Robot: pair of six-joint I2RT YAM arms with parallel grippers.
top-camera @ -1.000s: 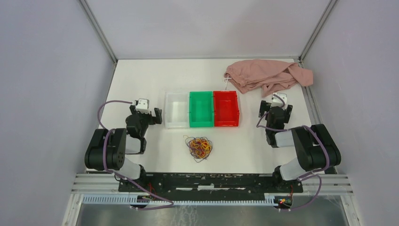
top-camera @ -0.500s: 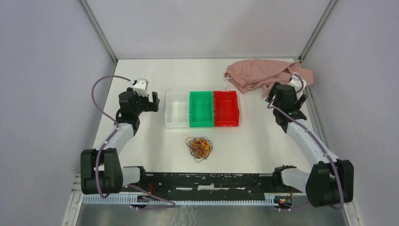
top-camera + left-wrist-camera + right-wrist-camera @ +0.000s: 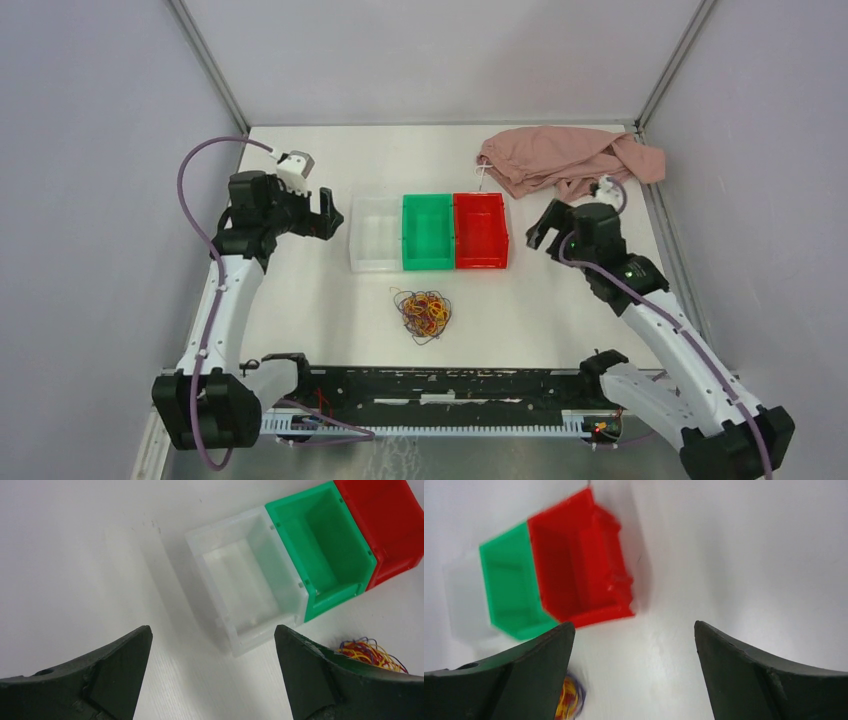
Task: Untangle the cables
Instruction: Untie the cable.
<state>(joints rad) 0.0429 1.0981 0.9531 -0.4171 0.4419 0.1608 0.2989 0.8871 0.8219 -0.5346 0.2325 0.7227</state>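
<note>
The cables [image 3: 424, 313] lie in one fist-sized tangle of red, yellow-orange and dark purple strands on the white table, in front of the green bin. My left gripper [image 3: 328, 212] is open and empty, up in the air to the left of the clear bin. My right gripper [image 3: 545, 225] is open and empty, up in the air to the right of the red bin. In the left wrist view my gripper [image 3: 212, 630] is open and the tangle [image 3: 370, 652] shows beside the right finger. In the right wrist view my gripper [image 3: 634, 625] is open and the tangle [image 3: 569, 700] shows blurred at the left finger.
Three empty bins stand in a row behind the tangle: clear [image 3: 375, 232], green [image 3: 428, 232], red [image 3: 481, 231]. A pink cloth [image 3: 565, 160] lies crumpled at the back right corner. Grey walls enclose the table on the left, back and right.
Both arms have unfolded from their bases and reached out over the table. The right gripper went up to the cloth, then swung left toward the red bin. The tangle has not moved.
</note>
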